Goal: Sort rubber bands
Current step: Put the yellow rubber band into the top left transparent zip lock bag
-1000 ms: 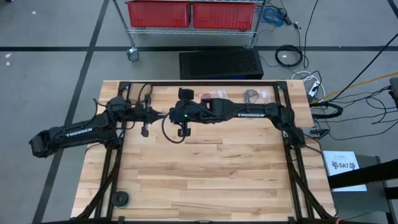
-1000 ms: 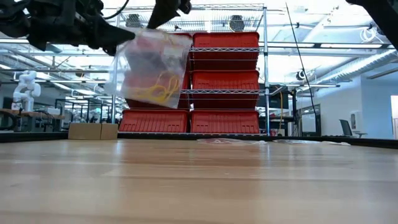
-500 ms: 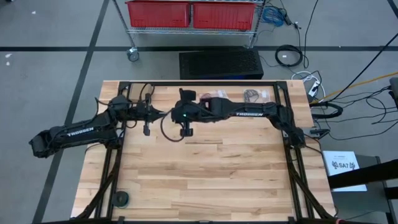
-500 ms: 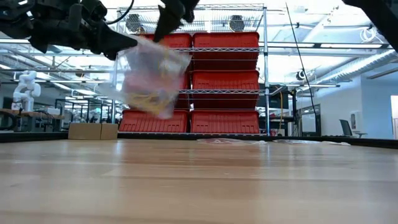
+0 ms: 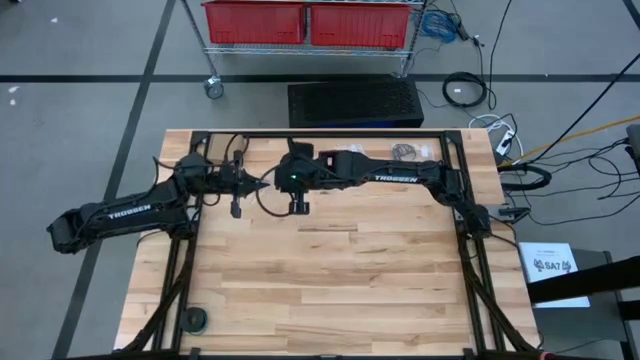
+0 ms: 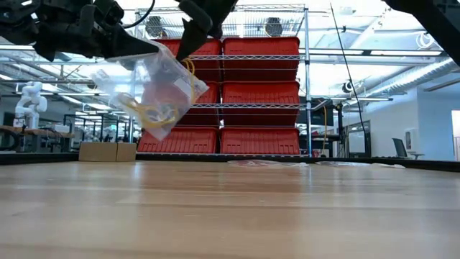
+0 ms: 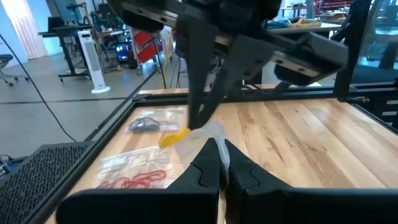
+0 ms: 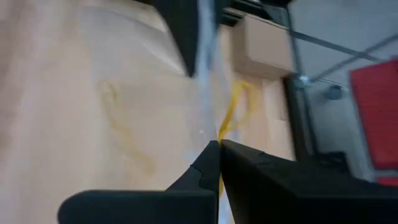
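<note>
A clear plastic bag (image 6: 152, 92) with yellow rubber bands (image 6: 147, 111) inside hangs above the table's far left part, between my two grippers. My left gripper (image 6: 151, 50) comes in level from the left and is shut on the bag's top. My right gripper (image 6: 181, 53) slants down from the right and is shut on the same top edge, close beside it. One yellow band (image 8: 235, 115) loops out right at the right fingertips. Two more bags lie flat on the far side, one with red bands (image 7: 134, 175) and one with dark bands (image 7: 148, 124). My left gripper pinches the bag's top edge (image 7: 215, 135) between its two shut fingers, coming level from the table's left. The bag hangs below the fingers, tilted and clear of the table. My right gripper pinches the bag's top edge (image 8: 206, 93) at its fingertips, slanting down from the right, a short way from the left fingers. A yellow band (image 7: 174, 138) comes out at the same spot; whether it is pinched too, I cannot tell.
The red-band bag (image 5: 345, 153) and the dark-band bag (image 5: 410, 152) lie near the table's far edge. A black frame (image 5: 330, 136) runs along the far edge and down both sides. A small black disc (image 5: 194, 319) sits near the front left corner. The near half is bare wood.
My right gripper has gone a little down. The bag has tipped: its top stays in both grippers while its lower end, with the yellow bands, has swung toward the table's left.
</note>
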Available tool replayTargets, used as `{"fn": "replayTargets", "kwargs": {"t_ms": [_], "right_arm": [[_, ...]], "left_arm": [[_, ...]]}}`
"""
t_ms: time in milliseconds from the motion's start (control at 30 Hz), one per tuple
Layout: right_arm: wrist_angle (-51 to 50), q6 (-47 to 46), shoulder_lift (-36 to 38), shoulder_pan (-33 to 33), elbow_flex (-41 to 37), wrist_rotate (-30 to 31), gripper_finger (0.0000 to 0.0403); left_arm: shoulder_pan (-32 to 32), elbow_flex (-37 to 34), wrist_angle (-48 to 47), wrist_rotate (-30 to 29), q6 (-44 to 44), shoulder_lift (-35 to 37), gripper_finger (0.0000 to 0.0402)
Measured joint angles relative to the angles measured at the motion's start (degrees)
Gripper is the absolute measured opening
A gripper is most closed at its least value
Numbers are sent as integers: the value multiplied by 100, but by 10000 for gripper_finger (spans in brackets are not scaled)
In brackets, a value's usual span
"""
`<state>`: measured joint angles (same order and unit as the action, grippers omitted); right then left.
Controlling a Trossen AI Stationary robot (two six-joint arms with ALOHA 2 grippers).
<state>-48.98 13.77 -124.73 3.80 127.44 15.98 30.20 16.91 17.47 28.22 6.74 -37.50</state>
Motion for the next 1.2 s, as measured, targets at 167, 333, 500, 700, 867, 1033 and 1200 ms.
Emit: {"fn": "replayTargets", "kwargs": {"t_ms": [167,333,500,700,867,1033,1200], "right_arm": [[1,-38,0,85,0,-711,0],[96,-59,0,128,0,-1305,0],[362,-47,-31,146,0,-1461,0],[605,70,-39,253,2,-1295,0],[583,57,-41,392,2,-1317,0],[345,-53,-74,452,5,-1799,0],[197,-185,-220,449,0,-2176,0]], "left_arm": [[0,0,-6,6,2,2,0],[0,0,-7,14,2,0,0],[0,0,-5,36,0,0,0],[0,0,-26,139,0,0,0],[0,0,-57,141,4,-2,0],[0,0,-48,160,4,-2,0],[0,0,2,163,5,-2,0]]}}
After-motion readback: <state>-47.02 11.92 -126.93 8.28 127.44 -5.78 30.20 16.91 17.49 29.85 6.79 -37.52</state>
